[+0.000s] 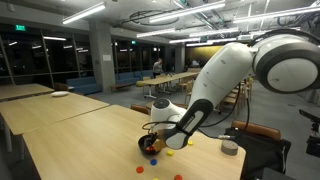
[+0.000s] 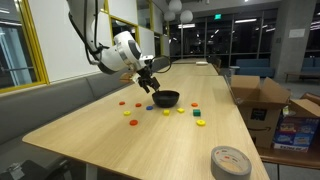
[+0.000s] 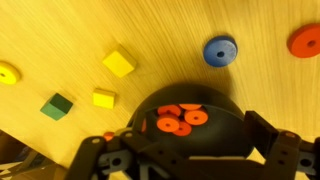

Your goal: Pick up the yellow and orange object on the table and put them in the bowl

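Nearest the wrist camera, the gripper (image 3: 188, 140) hangs with jaws wide apart and empty over the black bowl (image 3: 150, 100), which holds orange discs (image 3: 178, 122). Just past the rim, toward the view's left, sit two yellow blocks (image 3: 118, 63) beside a green block (image 3: 56, 106), probably the next reach. Farther off lie a yellow ring (image 3: 8, 72), a blue ring (image 3: 220, 50) and an orange ring (image 3: 306, 41).

Place is lit by long white ceiling strip lights (image 1: 85, 14); the tall windows (image 1: 40, 60) at the far side are black. The light wooden table (image 2: 110, 140) looks evenly lit, with soft shadows. Both exterior views are grainy and soft. In the wrist view the tabletop's sharp, but the black robot gripper (image 3: 190, 150) near the lens is dark and blurry.
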`<state>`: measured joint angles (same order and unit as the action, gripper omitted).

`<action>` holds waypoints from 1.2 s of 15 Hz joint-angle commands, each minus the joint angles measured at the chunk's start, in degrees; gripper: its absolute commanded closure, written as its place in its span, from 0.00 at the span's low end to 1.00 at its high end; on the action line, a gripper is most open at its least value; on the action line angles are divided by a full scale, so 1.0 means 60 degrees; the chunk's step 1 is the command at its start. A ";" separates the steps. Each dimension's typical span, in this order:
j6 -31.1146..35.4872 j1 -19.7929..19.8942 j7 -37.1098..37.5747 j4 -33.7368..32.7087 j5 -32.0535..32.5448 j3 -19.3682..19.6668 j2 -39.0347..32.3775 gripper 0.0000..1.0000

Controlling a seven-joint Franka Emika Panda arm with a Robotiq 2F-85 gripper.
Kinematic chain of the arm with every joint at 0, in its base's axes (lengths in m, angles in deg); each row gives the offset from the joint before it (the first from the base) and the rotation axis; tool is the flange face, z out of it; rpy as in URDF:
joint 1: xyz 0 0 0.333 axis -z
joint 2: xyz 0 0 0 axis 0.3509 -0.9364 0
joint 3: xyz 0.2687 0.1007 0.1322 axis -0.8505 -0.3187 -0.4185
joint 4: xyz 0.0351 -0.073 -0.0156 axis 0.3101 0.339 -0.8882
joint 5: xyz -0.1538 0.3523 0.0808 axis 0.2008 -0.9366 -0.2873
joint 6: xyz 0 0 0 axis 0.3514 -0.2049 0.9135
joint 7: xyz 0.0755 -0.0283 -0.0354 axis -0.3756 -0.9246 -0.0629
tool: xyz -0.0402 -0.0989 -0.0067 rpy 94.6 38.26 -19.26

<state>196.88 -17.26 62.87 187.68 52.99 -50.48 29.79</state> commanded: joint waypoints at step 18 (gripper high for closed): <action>-0.0733 0.4659 -0.4681 0.4144 -0.2369 -0.4627 0.2886 0.00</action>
<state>192.60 9.17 37.01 213.32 40.64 -76.82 48.53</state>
